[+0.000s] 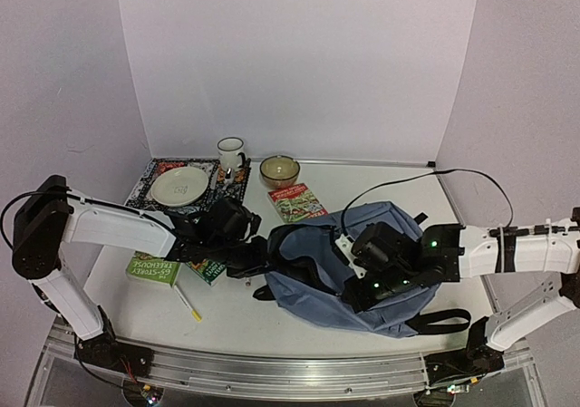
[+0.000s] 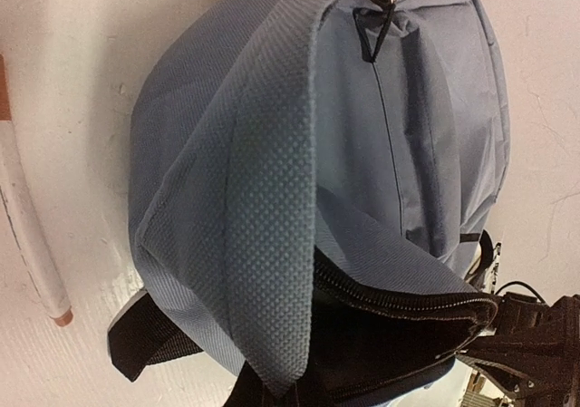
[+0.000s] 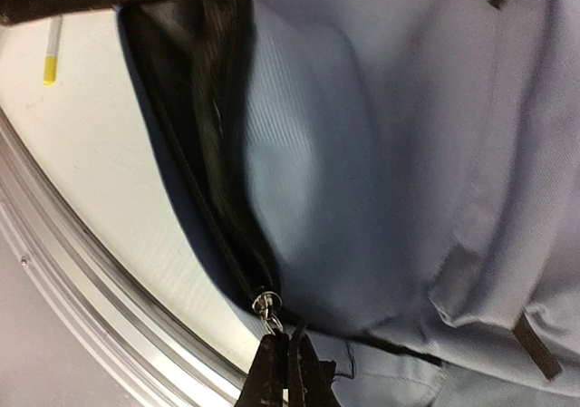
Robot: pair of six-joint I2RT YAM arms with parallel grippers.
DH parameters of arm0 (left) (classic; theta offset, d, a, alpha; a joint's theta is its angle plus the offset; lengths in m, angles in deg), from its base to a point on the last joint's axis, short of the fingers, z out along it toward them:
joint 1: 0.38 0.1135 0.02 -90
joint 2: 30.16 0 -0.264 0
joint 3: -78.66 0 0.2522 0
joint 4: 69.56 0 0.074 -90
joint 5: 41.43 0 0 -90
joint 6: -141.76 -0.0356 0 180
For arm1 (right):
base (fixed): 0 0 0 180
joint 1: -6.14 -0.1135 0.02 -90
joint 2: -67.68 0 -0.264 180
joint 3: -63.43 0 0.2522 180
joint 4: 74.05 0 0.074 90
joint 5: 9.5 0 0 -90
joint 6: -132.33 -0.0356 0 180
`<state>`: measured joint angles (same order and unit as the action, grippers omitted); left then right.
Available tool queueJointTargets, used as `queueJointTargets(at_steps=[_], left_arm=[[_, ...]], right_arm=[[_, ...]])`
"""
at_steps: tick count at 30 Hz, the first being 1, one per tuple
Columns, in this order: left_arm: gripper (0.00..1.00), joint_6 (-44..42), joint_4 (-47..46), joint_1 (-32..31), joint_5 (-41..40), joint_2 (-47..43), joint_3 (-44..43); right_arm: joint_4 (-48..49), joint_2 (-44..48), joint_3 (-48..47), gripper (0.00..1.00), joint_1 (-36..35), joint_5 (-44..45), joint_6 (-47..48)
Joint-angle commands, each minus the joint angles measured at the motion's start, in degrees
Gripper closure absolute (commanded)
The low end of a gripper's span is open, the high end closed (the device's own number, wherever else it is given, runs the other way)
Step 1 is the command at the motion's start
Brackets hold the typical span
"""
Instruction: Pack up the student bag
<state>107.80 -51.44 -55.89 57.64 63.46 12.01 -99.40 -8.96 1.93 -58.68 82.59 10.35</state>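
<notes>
Where room is left: bare tabletop (image 1: 390,176) runs along the far edge from its middle to the far right corner, crossed only by a thin black cable (image 1: 399,182). A narrower bare strip follows the near edge beside the metal rail (image 1: 272,371).
Far left corner: a patterned mat (image 1: 140,189) carries a plate (image 1: 179,187), with a mug (image 1: 230,153) at its right end and a bowl (image 1: 279,169) just beside the mat.
Left edge: a green book (image 1: 152,269) lies near it. A second book (image 1: 210,271) sits partly under the left arm (image 1: 118,226), and a pen (image 1: 188,303) lies toward the near edge.
Far middle: a third book (image 1: 297,202) lies just beyond the student bag (image 1: 313,291).
Left pincer (image 1: 256,260): narrow, closed at the bag's left rim. In the wrist view a fold of the grey-blue cloth runs down into it, and the fingertips are out of sight.
Bag's place: on its side right of centre, with its dark mouth open toward the left. One black strap (image 1: 444,321) reaches toward the right edge.
Right pincer (image 3: 288,357): over the bag's middle, pinched tight on the zipper pull (image 3: 265,303) at the near end of the open mouth.
</notes>
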Motion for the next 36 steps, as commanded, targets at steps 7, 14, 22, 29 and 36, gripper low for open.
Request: queueJointTargets(at_steps=[7, 14, 22, 29, 36], left_arm=[[1.00, -2.1, 1.2, 5.5, -2.6, -3.4, 1.5], [1.00, 0.5, -3.2, 5.0, 0.9, -3.9, 4.5], [1.00, 1.2, -3.8, 4.9, -1.4, -6.6, 7.0], [1.00, 2.1, -6.2, 1.4, -1.1, -3.2, 4.7], [1.00, 6.5, -11.6, -0.4, -1.3, -3.6, 6.9]], right_arm=[[-15.2, 3.4, 7.6, 1.00, -0.1, 5.1, -13.1], [-18.4, -0.7, 5.8, 1.00, 0.1, 9.8, -14.9], [-23.5, -0.1, 5.9, 1.00, 2.4, 12.0, -15.7], [-15.2, 4.0, 0.8, 0.74, 2.4, 5.5, -6.1], [-11.9, 0.7, -12.1, 0.42, 2.4, 3.9, 1.6]])
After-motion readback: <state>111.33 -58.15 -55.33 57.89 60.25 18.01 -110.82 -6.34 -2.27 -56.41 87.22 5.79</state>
